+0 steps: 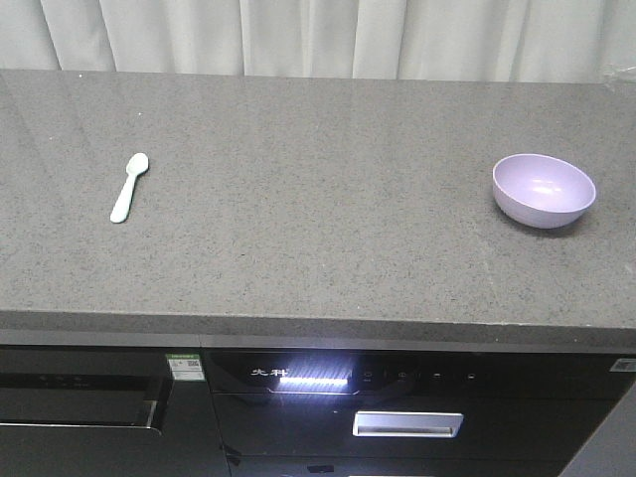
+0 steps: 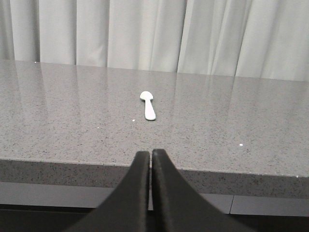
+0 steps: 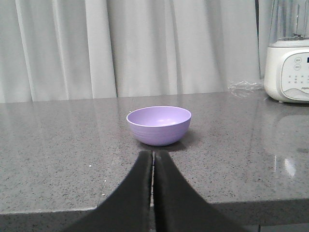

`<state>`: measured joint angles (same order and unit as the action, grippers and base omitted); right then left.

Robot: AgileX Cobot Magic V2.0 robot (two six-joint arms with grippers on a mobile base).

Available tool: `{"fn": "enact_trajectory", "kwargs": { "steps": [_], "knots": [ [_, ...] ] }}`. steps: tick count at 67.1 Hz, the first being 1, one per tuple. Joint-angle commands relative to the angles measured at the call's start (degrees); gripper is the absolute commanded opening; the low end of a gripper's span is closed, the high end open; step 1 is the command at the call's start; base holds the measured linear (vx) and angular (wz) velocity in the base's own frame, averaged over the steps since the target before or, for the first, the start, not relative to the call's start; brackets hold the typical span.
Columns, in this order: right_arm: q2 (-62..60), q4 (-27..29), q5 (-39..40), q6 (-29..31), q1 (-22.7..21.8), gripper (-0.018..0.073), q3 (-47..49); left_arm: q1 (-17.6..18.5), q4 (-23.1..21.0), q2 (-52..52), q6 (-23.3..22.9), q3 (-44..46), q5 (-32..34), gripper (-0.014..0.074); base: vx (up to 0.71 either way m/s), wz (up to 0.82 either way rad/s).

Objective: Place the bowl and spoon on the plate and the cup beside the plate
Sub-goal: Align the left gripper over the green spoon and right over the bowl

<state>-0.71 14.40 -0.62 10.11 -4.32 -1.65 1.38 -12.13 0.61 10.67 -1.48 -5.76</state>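
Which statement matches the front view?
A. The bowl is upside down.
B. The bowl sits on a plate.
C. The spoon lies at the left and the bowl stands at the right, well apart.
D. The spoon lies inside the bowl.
C: the spoon lies flat on the left of the counter, and the bowl stands upright and empty directly on it at the right.

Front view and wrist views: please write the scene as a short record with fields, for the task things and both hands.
spoon: flat on counter, left part, scoop end toward curtain
bowl: upright, empty, right part, far from spoon
plate: not in view
cup: not in view
left hand: shut, empty, facing spoon
right hand: shut, empty, facing bowl
other: white blender, far right
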Motion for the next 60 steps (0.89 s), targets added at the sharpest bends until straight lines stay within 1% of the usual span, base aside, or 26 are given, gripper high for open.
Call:
{"fn": "enact_trajectory", "kwargs": {
  "steps": [1, 60],
  "knots": [
    [-0.52, -0.35, 4.2, 0.53, -0.27, -0.0001, -0.47, 0.17, -0.11, 0.86, -0.4, -1.5, 4.67, -0.0006, 0.04, 0.0],
    [-0.52, -0.35, 4.2, 0.53, -0.27, -0.0001, -0.47, 0.17, -0.11, 0.86, -0.4, -1.5, 4.67, -0.0006, 0.04, 0.0]
  ]
}}
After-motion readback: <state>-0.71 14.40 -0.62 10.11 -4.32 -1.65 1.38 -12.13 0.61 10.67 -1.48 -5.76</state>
